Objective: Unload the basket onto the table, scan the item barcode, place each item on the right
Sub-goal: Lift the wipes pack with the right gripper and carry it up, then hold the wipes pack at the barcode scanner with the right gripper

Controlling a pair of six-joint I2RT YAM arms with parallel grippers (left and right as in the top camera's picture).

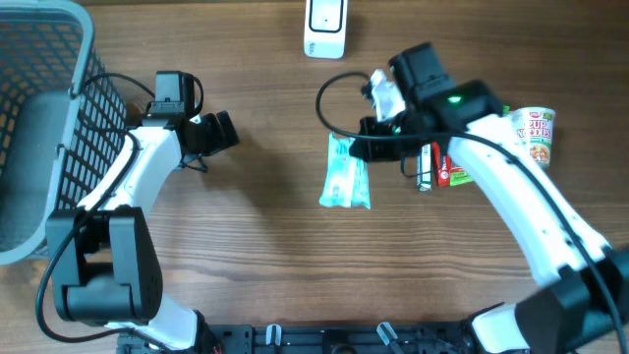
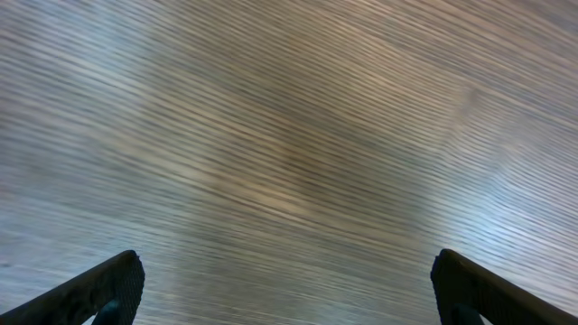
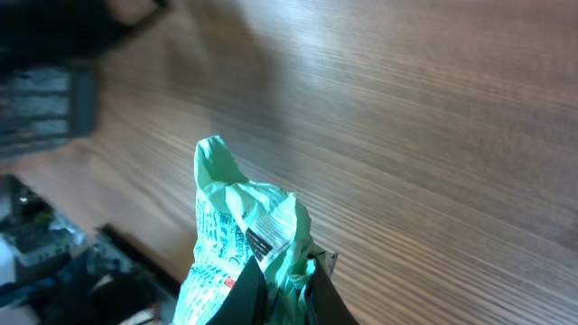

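The item is a pale green and white packet, near the middle of the table in the overhead view. My right gripper is shut on its upper end. In the right wrist view the crumpled packet is pinched between the two dark fingers, and a small black barcode shows on its crinkled top. The white scanner stands at the far edge, beyond the packet. My left gripper is at the left beside the basket, open, with only bare wood between its fingertips.
A grey mesh basket fills the left side. A cup of noodles stands at the right, with red and green packs lying under my right arm. A black cable loops near the scanner.
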